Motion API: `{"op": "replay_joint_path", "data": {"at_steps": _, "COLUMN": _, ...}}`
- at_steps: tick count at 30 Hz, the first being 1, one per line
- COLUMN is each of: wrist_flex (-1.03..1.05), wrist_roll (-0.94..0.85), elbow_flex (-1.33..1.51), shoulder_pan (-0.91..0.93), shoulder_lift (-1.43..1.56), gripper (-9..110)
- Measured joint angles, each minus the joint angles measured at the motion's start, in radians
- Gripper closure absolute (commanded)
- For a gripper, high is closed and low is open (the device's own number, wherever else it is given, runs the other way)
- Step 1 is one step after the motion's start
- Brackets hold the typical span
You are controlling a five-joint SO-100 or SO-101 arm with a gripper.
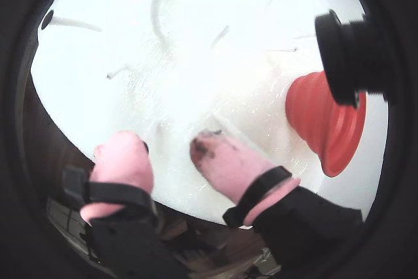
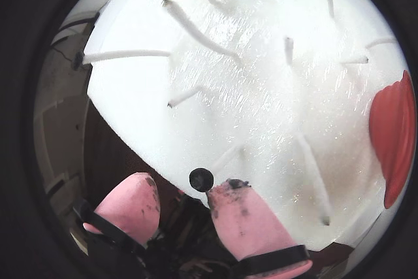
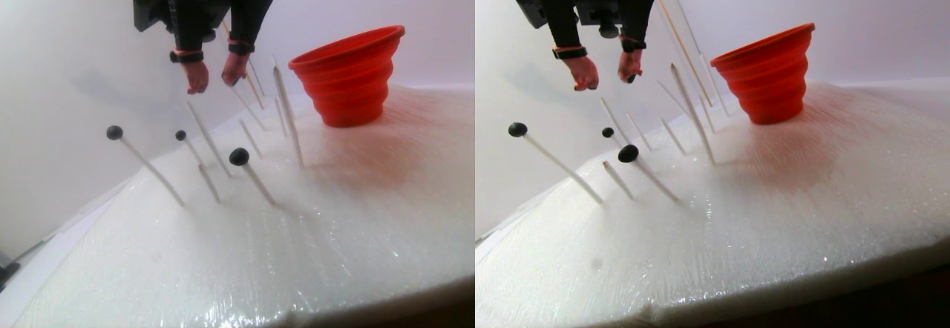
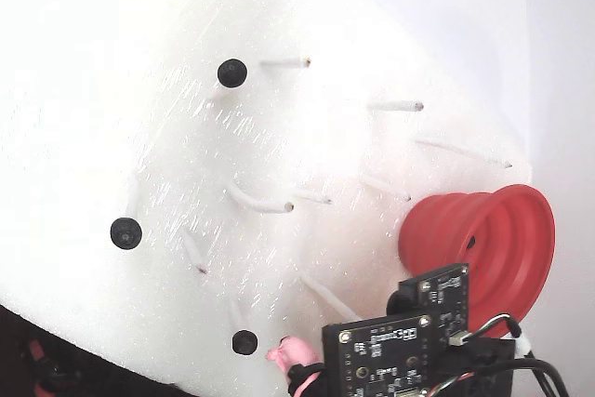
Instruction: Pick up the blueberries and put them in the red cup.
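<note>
3 blueberries show in the fixed view, each a small matte dark ball on the tip of a thin white peg: 1 just beside the pink fingertips, 1 farther off, and 1 farthest. In a wrist view the nearest one sits below the gap, close to the right-hand finger.

The gripper hangs above the pegs, its 2 pink padded fingers parted with nothing between them; the right-hand pad is smudged dark.

1 red cup, ribbed, stepped and upright, stands to the gripper's right in the stereo pair view, well apart.

At least 7 bare pegs lean from the white foam slab, which is wrapped in glossy film. 2 circuit boards cover part of the cup.
</note>
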Motion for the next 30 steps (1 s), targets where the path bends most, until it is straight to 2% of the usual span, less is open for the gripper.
{"op": "replay_joint_path", "data": {"at_steps": 30, "wrist_flex": -0.247, "wrist_roll": -0.104, "elbow_flex": 0.054, "shoulder_pan": 0.029, "shoulder_lift": -0.272, "gripper": 87}}
